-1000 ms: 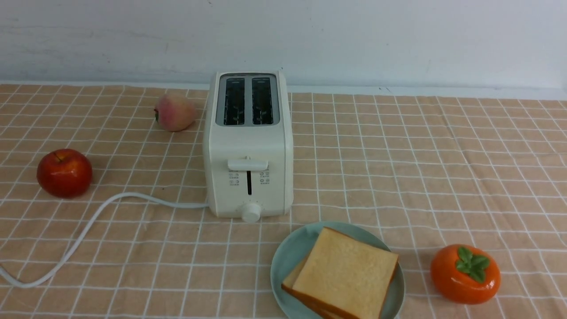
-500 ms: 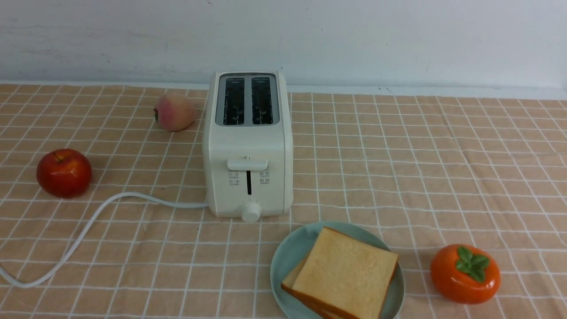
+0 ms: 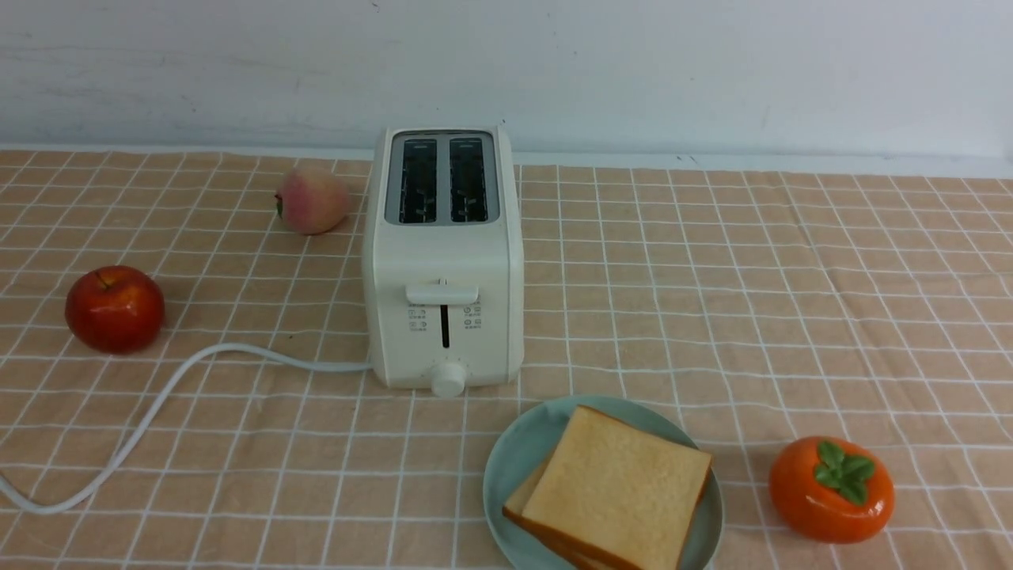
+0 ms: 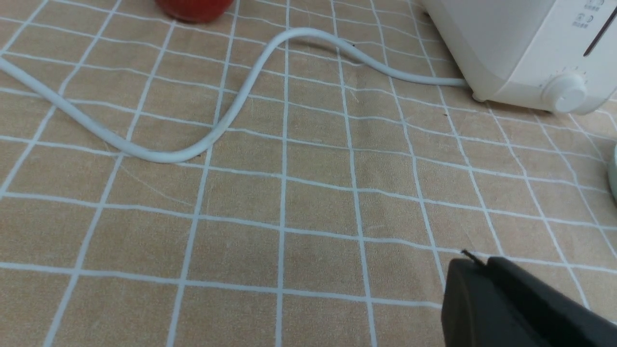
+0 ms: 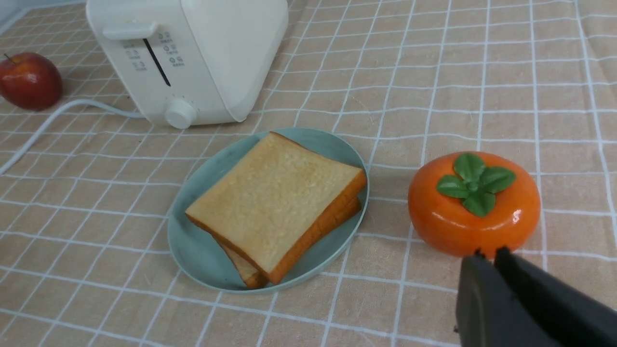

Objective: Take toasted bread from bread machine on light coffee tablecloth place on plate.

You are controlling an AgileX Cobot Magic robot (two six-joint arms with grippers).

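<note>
nothing looks shifted since the earlier frame. two slices of toasted bread (image 3: 617,487) lie stacked askew on the blue plate (image 3: 514,443), the upper one's corner reaching the rim. the plate sits on the peach-tan tablecloth (image 3: 681,317), gridded white and lightly creased, nearer me than the toaster (image 3: 447,261), whose cord (image 3: 182,372) curves left past a red apple (image 3: 115,309). a peach (image 3: 312,201) rests beside the toaster; a persimmon (image 3: 831,489) sits right of the plate. behind the cloth's far edge rises a pale scuffed wall (image 3: 633,79). cloth shows open between toaster and right side. left gripper (image 4: 475,262) and right gripper (image 5: 489,255) both have jaws pressed together, pinching nothing.
</note>
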